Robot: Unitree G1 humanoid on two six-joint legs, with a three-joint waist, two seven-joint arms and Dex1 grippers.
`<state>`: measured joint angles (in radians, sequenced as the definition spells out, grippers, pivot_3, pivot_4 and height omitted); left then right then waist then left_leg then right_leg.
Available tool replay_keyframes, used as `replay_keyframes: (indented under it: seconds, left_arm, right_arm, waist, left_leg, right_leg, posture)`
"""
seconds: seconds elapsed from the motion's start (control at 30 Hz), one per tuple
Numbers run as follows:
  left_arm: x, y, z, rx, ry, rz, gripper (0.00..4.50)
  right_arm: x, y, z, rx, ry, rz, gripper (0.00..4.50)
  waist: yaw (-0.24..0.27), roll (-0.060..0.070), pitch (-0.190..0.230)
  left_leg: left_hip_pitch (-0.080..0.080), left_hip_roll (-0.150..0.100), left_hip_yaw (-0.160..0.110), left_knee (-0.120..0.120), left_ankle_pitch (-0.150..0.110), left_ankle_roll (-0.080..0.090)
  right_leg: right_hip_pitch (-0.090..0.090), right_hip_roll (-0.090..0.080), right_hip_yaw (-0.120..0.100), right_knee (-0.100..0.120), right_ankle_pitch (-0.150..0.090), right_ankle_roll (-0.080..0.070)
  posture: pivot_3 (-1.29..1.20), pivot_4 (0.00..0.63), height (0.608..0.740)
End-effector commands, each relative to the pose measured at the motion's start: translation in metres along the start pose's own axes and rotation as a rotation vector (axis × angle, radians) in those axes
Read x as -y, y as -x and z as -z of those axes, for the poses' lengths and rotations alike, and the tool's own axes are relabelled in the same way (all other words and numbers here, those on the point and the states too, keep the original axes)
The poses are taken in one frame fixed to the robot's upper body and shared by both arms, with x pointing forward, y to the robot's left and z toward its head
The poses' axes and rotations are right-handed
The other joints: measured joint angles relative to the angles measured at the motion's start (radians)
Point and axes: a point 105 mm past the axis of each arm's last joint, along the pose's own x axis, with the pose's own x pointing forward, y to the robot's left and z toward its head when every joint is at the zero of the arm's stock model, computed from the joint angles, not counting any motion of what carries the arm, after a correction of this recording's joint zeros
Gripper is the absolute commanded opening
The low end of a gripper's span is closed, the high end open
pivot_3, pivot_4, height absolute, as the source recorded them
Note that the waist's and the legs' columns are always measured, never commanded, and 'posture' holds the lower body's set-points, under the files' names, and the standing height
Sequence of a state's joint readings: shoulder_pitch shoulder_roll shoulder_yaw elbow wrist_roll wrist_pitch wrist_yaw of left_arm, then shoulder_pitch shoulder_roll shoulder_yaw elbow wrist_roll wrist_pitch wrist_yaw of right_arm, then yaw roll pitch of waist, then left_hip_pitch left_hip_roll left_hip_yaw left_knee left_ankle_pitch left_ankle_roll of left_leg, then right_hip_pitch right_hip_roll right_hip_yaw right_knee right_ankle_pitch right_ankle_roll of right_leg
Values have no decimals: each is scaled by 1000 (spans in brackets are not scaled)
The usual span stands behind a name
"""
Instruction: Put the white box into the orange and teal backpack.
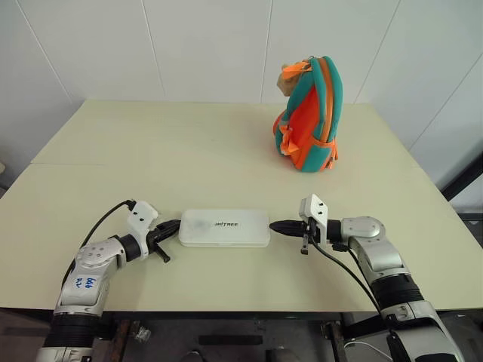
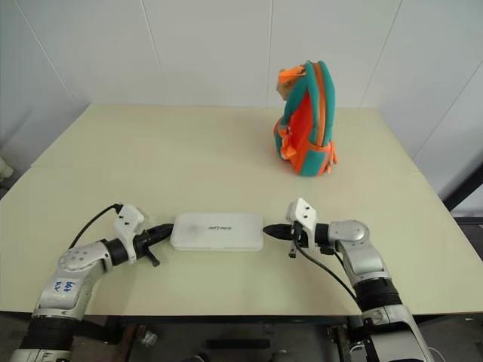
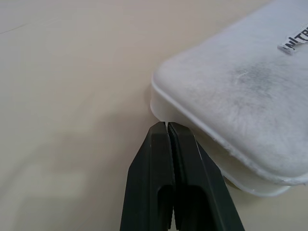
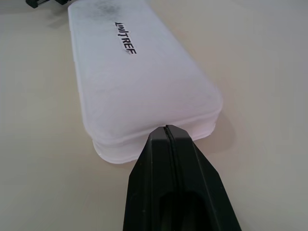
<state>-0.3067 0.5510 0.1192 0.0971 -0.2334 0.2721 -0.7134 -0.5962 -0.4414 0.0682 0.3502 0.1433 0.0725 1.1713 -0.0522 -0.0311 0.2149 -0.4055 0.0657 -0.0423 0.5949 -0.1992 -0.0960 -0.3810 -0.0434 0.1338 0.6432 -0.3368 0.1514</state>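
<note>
the white box point(image 1: 224, 228) lies lengthwise across the lower middle of the worktop point(image 1: 189, 151), between the left gripper point(image 1: 170, 226) and right gripper point(image 1: 278, 225), both pinched closed at its short ends, holding nothing.

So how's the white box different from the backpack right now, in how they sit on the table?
The white box lies flat near the front edge; the backpack stands upright toward the back right. The box is plain white with small dark lettering; the backpack is orange with teal edging. The box has a shut gripper at each end; the backpack stands alone. Both rest on the table.
</note>
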Motion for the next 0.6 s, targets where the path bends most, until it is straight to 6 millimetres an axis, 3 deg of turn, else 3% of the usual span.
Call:
replay_keyframes:
  seconds: [0.03, 0.13, 0.3, 0.37, 0.5, 0.53, 0.6]
  left_arm:
    - [28, -17, -1, 10, 9, 133, 104]
    - [24, -17, -1, -1, -6, 105, 634]
    - [18, -2, -3, -34, 35, 113, 2135]
    - [6, 10, -1, -64, 54, 93, 2745]
    - [-5, 28, 2, -116, 86, 114, 4015]
    - [-7, 31, 3, -127, 96, 126, 4322]
    - [-10, 35, 1, -131, 128, 152, 4472]
  right_arm:
    - [-3, -5, -11, 38, 7, -3, 0]
    - [6, 0, -15, 57, 7, 45, 533]
    - [21, 15, -22, 40, 35, 80, 2222]
    - [26, 21, -27, 37, 52, 99, 2921]
    - [26, 28, -29, -3, 67, 71, 4297]
    - [25, 30, -28, -19, 65, 63, 4500]
    - [25, 32, -29, -36, 63, 54, 4500]
  waist:
    - [0, 0, 0]
    - [0, 0, 0]
    - [0, 0, 0]
    - [-3, 0, 0]
    - [-8, 0, 0]
    - [-9, 0, 0]
    - [-10, 0, 0]
  left_leg:
    - [0, 0, 0, 0, 0, 0]
    - [1, 0, 0, 0, 0, 0]
    - [1, 0, 0, 0, 0, 0]
    - [1, 0, 0, -1, -1, 0]
    - [1, 0, 0, -3, -1, 1]
    - [1, 0, 0, -3, -1, 1]
    - [1, 0, 0, -4, -1, 0]
  right_leg:
    - [0, 0, 0, 0, 0, 0]
    - [1, 0, 0, 0, 0, 0]
    - [2, 0, 0, -2, 0, 0]
    - [2, 0, 0, -3, 0, 0]
    - [2, 0, 0, -6, 0, 0]
    - [1, 0, 0, -6, 0, 0]
    - [1, 0, 0, -6, 0, -1]
  posture:
    - [0, 150, 740]
    - [0, 150, 740]
    - [0, 150, 740]
    - [0, 150, 740]
    - [0, 150, 740]
    - [0, 150, 740]
    - [0, 150, 740]
